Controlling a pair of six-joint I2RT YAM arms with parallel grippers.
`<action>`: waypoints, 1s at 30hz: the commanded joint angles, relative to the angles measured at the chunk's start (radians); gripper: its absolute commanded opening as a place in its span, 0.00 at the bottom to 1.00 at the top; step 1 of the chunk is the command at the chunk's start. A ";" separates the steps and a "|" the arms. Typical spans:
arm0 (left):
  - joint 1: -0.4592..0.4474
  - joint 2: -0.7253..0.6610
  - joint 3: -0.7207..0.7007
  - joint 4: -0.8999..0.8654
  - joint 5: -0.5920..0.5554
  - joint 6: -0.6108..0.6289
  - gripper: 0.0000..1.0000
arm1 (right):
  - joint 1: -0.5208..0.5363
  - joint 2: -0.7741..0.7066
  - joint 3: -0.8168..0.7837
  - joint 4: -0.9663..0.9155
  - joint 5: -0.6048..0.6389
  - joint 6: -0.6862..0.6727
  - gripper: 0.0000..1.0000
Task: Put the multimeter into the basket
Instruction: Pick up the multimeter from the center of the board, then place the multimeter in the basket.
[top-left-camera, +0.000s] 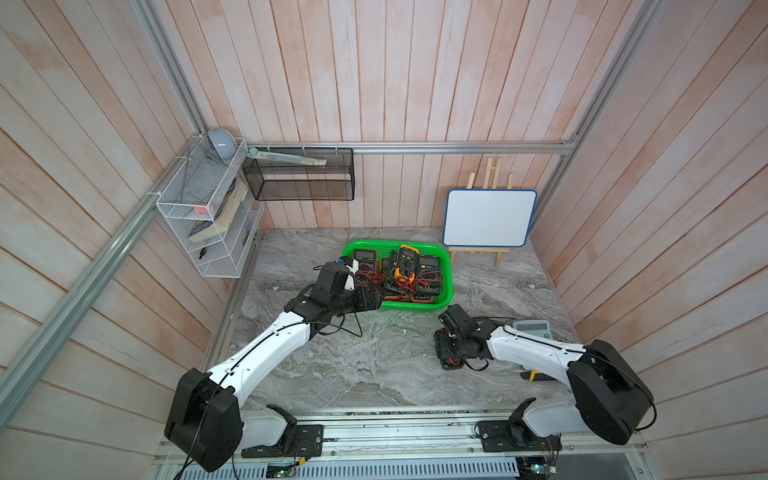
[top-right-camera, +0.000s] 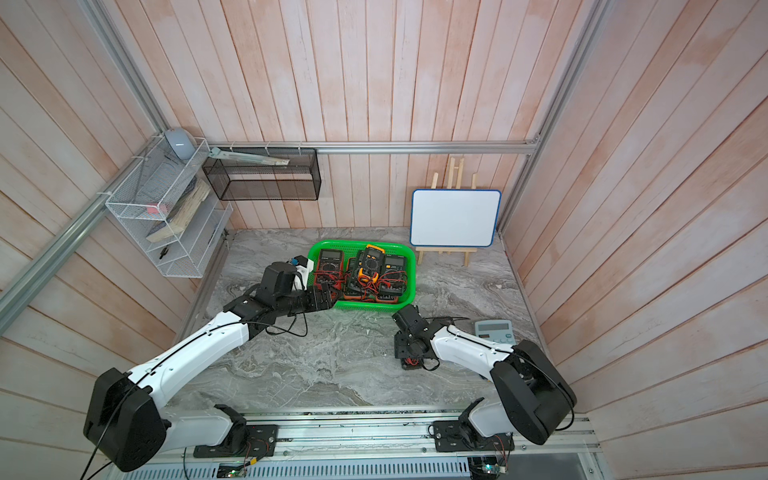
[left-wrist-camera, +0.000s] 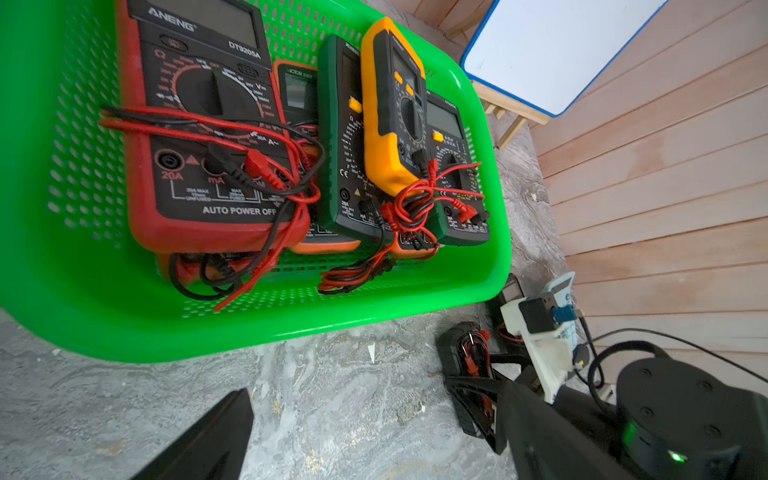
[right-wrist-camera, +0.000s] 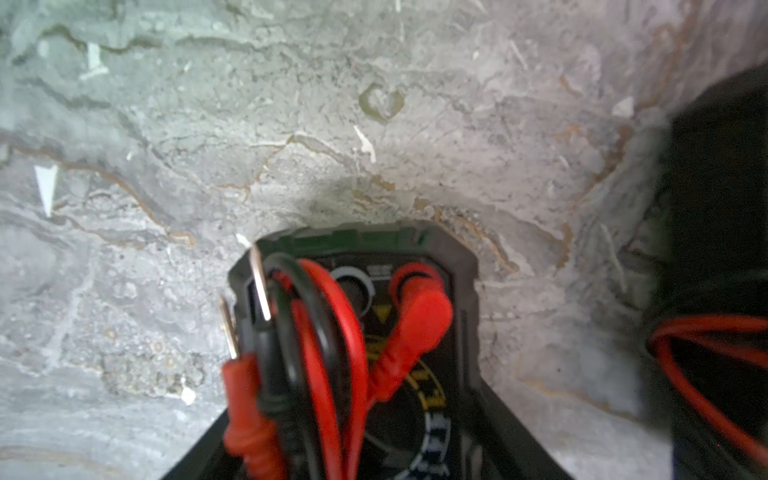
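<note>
The bright green basket (top-left-camera: 415, 308) (top-right-camera: 374, 306) (left-wrist-camera: 249, 332) stands at the back middle of the marble table and holds several multimeters with red and black leads; a yellow one (top-left-camera: 406, 259) lies on top. A dark multimeter (top-left-camera: 451, 362) (top-right-camera: 411, 362) (right-wrist-camera: 365, 291) (left-wrist-camera: 469, 353) wrapped in its leads is low over the table, in front of the basket's near right corner. My right gripper (top-left-camera: 448, 353) (top-right-camera: 409, 353) (right-wrist-camera: 365, 436) is shut on it. My left gripper (top-left-camera: 370, 297) (top-right-camera: 322, 299) (left-wrist-camera: 353, 415) is open and empty beside the basket's near left corner.
A grey calculator (top-left-camera: 532, 328) lies behind the right arm. A whiteboard on a wooden easel (top-left-camera: 488, 218) stands at the back right. A black mesh wall basket (top-left-camera: 299, 174) and a white wire rack (top-left-camera: 203, 208) hang at the back left.
</note>
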 joint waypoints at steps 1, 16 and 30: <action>0.007 -0.037 -0.028 0.053 0.068 -0.041 1.00 | 0.004 -0.051 0.023 -0.037 -0.006 0.011 0.40; 0.009 -0.088 -0.039 0.093 0.114 -0.100 1.00 | -0.006 -0.225 0.236 -0.112 0.012 0.024 0.31; 0.012 -0.114 0.015 0.031 0.068 -0.005 1.00 | -0.154 0.020 0.532 -0.014 -0.018 -0.068 0.31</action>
